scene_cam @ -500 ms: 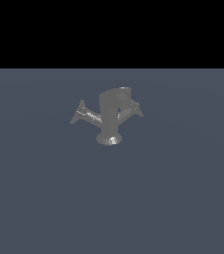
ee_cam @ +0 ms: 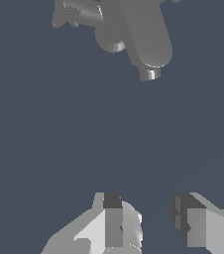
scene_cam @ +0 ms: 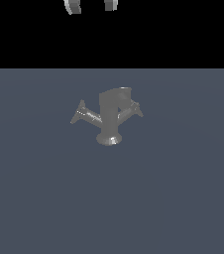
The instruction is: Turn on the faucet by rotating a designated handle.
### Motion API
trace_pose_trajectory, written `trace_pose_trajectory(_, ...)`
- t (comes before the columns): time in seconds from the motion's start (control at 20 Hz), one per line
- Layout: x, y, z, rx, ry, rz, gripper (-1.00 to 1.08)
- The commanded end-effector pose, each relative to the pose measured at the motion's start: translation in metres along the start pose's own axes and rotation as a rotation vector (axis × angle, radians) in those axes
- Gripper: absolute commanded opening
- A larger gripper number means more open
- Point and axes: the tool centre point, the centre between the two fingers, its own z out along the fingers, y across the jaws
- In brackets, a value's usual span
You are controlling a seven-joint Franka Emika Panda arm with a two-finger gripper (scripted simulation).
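Note:
The dull-grey faucet (scene_cam: 110, 119) stands upright on its flared foot in the middle of the exterior view. Its handle (scene_cam: 88, 116), the longer slim arm with glints, points to the exterior view's left and ends in a pronged tip. My gripper (scene_cam: 91, 5) is open and empty, high above the faucet, with only its fingertips (scene_cam: 73, 6) showing at the frame's edge. In the wrist view the faucet (ee_cam: 141, 34) and the handle (ee_cam: 82, 12) lie well beyond my gripper (ee_cam: 151, 221), whose fingers (ee_cam: 115, 223) are spread apart with nothing between them.
The shorter, stubbier side arm (scene_cam: 133, 110) sticks out to the exterior view's right. The faucet stands on a flat blue-grey surface (scene_cam: 183, 198), with a black background behind it.
My fingertips have come into the exterior view at its upper edge; they were out of view before. The faucet and its handle have not moved.

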Motion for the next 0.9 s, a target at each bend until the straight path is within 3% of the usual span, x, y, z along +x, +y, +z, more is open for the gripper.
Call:
trace_pose_trajectory(0.0, 0.027, -0.023, 0.012, 0.029, 0.013, 0.017, 0.2)
trace_pose_trajectory(0.05, 0.032, -0.021, 0.031, 0.032, -0.007, 0.048, 0.25)
trace_pose_trajectory(0.1, 0.041, -0.041, 0.036, 0.037, 0.004, 0.045, 0.5)
trace_pose_trajectory(0.2, 0.058, -0.044, 0.061, 0.074, -0.015, 0.125, 0.46)
trace_pose_trajectory(0.25, 0.083, -0.028, 0.053, 0.125, 0.021, 0.203, 0.44)
trace_pose_trajectory(0.3, 0.083, -0.027, 0.053, 0.126, 0.021, 0.204, 0.44)
trace_pose_trajectory(0.35, 0.095, -0.045, 0.058, 0.076, 0.046, 0.152, 0.44)
trace_pose_trajectory(0.45, 0.113, -0.045, 0.082, 0.01, 0.062, 0.171, 0.42)
trace_pose_trajectory(0.55, 0.132, -0.044, 0.104, -0.01, 0.076, 0.19, 0.51)
trace_pose_trajectory(0.65, 0.153, -0.07, 0.116, -0.01, 0.112, 0.183, 0.32)
trace_pose_trajectory(0.7, 0.169, -0.049, 0.124, -0.029, 0.129, 0.203, 0.3)
trace_pose_trajectory(0.75, 0.183, -0.095, 0.116, -0.029, 0.182, 0.131, 0.3)
trace_pose_trajectory(0.8, 0.207, -0.009, 0.127, -0.049, 0.178, 0.2, 0.42)
trace_pose_trajectory(0.85, 0.209, -0.081, 0.141, -0.047, 0.201, 0.103, 0.33)
